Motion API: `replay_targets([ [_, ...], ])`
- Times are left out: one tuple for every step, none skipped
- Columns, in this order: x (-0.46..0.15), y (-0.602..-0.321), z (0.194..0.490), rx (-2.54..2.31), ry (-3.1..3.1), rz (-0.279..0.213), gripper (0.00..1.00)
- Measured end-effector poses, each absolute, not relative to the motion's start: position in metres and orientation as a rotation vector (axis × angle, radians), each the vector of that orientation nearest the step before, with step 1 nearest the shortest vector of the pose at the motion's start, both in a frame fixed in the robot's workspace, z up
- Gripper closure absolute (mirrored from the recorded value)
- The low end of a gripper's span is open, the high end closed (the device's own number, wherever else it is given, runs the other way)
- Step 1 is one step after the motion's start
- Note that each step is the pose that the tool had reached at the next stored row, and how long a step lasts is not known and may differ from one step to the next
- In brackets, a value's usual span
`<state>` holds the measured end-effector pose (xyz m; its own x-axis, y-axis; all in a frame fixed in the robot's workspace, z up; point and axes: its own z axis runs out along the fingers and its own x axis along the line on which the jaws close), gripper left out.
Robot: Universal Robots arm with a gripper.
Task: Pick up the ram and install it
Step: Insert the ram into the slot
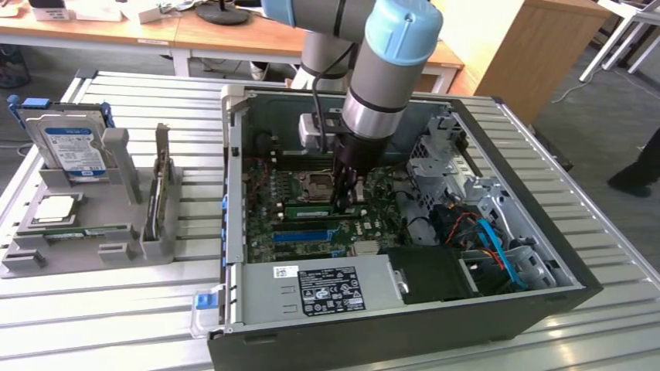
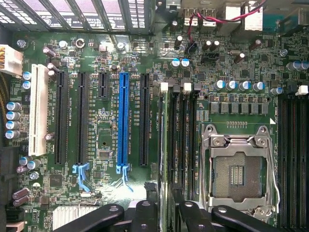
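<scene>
at nine o'clock of the open computer case (image 1: pixel 232 193), a grey holder (image 1: pixel 73 247) carries the hard drive (image 1: pixel 73 147). inside the case, the gripper (image 2: pixel 165 212) is open around the ram (image 2: pixel 166 145) (seen edge-on), whose long axis runs nine-to-three, parallel to the dimm slots (image 2: pixel 186 135) just below it.

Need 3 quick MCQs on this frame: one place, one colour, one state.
1. Where is the gripper? A inside the open case, over the motherboard; B outside it, off to one side; C high above it.
2. Colour of the long slot between the black ones? A red; B blue; C yellow.
3. Processor socket? A fan-covered; B chip seated; C empty.
Key: A, the arm reaches down into the case; B, it shows blue in the wrist view; C, its bare contacts show.
</scene>
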<state>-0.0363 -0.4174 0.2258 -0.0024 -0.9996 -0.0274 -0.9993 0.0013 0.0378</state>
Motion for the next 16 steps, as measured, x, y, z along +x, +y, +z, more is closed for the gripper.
replay_targets([
  [-0.036, -0.417, 0.227, 2.214, -2.218, -0.072, 0.75],
  [-0.036, -0.417, 0.229, 2.213, -2.218, -0.072, 0.75],
  [-0.036, -0.417, 0.232, 2.214, -2.218, -0.072, 0.75],
  [-0.036, -0.417, 0.235, 2.214, -2.218, -0.072, 0.75],
  [-0.036, -0.417, 0.238, 2.213, -2.218, -0.072, 0.75],
  [-0.036, -0.417, 0.241, 2.213, -2.218, -0.072, 0.75],
  [-0.036, -0.417, 0.245, 2.213, -2.218, -0.072, 0.75],
  [-0.036, -0.417, 0.248, 2.213, -2.218, -0.072, 0.75],
  [-0.036, -0.417, 0.252, 2.213, -2.218, -0.072, 0.75],
  [-0.036, -0.417, 0.256, 2.213, -2.218, -0.072, 0.75],
  [-0.036, -0.417, 0.259, 2.213, -2.218, -0.072, 0.75],
  [-0.036, -0.417, 0.262, 2.213, -2.218, -0.072, 0.75],
  [-0.036, -0.417, 0.265, 2.213, -2.218, -0.072, 0.75],
  [-0.036, -0.417, 0.268, 2.213, -2.218, -0.072, 0.75],
  [-0.036, -0.417, 0.270, 2.213, -2.218, -0.072, 0.75],
  [-0.036, -0.417, 0.272, 2.213, -2.218, -0.072, 0.75],
])
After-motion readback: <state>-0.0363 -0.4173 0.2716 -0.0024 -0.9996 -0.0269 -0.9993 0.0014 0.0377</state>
